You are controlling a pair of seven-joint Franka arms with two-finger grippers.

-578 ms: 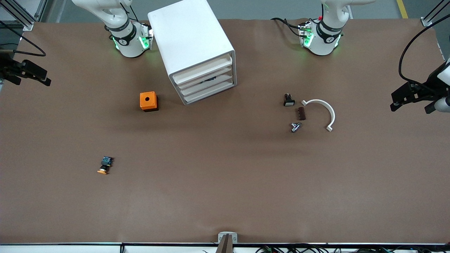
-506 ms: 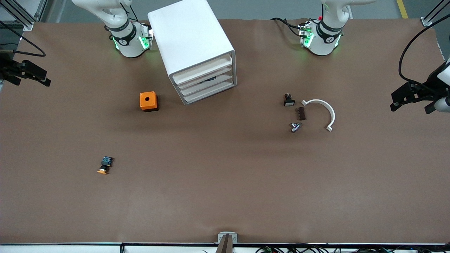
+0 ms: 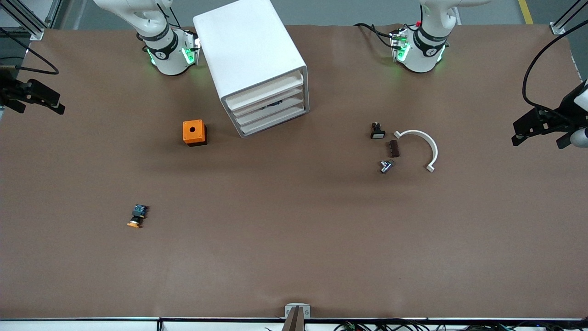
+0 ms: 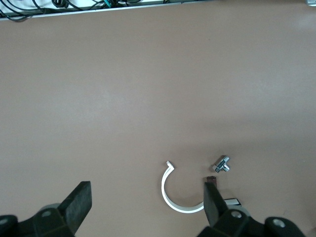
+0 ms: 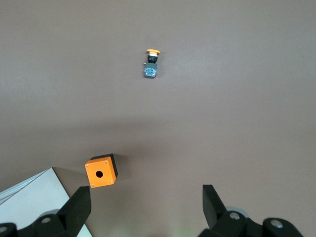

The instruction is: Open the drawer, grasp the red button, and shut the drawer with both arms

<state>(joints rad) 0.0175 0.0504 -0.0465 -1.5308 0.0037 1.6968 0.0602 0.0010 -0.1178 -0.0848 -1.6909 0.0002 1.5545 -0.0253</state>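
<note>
Brown table (image 3: 294, 253) carries one three-drawer cabinet (image 3: 252, 59); left tool (image 4: 145, 205) and right tool (image 5: 145, 205) gape wide.

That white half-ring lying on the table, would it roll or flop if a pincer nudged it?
The white half-ring lies flat, so it would probably slide or spin, not roll. It holds a clean arc, so likely stiff plastic. Thin, so probably light.

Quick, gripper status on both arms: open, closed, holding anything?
Left gripper: open, empty, up over the table by the white curved piece.
Right gripper: open, empty, up over the table by the orange box.
</note>
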